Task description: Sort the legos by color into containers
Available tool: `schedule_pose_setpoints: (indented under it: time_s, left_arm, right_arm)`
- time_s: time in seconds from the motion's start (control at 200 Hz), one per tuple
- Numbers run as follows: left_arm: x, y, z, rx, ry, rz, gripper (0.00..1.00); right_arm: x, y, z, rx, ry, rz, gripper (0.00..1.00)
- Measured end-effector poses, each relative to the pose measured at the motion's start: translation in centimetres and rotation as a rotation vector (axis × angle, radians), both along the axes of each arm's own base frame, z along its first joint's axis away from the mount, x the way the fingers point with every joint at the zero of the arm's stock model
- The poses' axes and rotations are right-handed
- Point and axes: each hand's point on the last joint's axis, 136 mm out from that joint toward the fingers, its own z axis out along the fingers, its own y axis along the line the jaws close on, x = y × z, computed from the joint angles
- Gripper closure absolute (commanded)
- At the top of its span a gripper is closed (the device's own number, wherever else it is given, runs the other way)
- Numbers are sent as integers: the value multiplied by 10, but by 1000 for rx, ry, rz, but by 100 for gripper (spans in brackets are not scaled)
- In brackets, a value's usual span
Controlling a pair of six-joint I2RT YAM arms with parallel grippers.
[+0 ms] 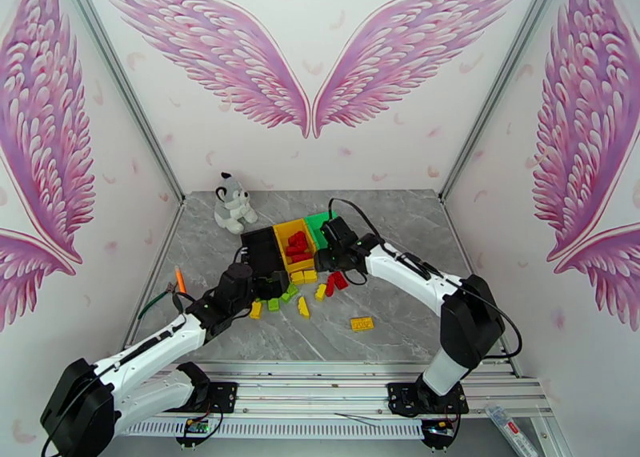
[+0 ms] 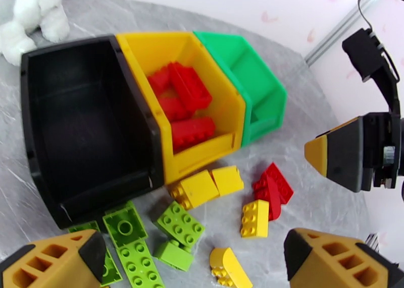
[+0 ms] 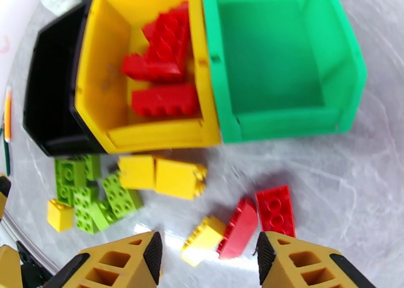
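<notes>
Bricks [image 1: 304, 276] lie in a small heap on the grey surface [image 1: 416, 218], just in front of three bins that stand side by side, touching. Far on the left sits a grey-white plush toy [image 1: 232, 202]. Next is the left arm [image 1: 160, 342]. The left jaws are spread wide with nothing between them, and they hang over the green bricks [image 2: 179, 223]. The black bin [image 2: 86, 122] is first in the row, and the green bricks lie right in front of it. The yellow bin [image 2: 151, 52] is in the middle, with red bricks [image 2: 189, 87] piled inside it. Two yellow bricks [image 2: 202, 185] lie against its front wall. The green bin [image 2: 252, 77] is last in the row. In front of it lie two loose red bricks [image 3: 272, 211] and a little yellow one [image 3: 204, 236]. The right arm [image 1: 408, 270] stretches in from the right. The right jaws are apart, hold nothing, and hang just above the loose red bricks. One lone yellow brick [image 1: 362, 323] lies well apart from the heap.
</notes>
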Motion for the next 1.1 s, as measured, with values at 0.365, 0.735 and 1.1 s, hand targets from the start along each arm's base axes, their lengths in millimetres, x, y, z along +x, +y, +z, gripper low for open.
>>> schedule_pose_setpoints:
  time_s: [0.365,0.735,1.1]
  left_arm:
    - [-5,-14,-12,32,29,-44,1]
    - [-4,-14,-12,35,25,-42,1]
    - [-4,-14,-11,33,24,-44,1]
  right_arm:
    - [-18,-42,-48,-138,62,-45,35]
    - [-40,-60,-80,-203,128,-27,32]
    - [-23,-63,-98,-221,149,-39,37]
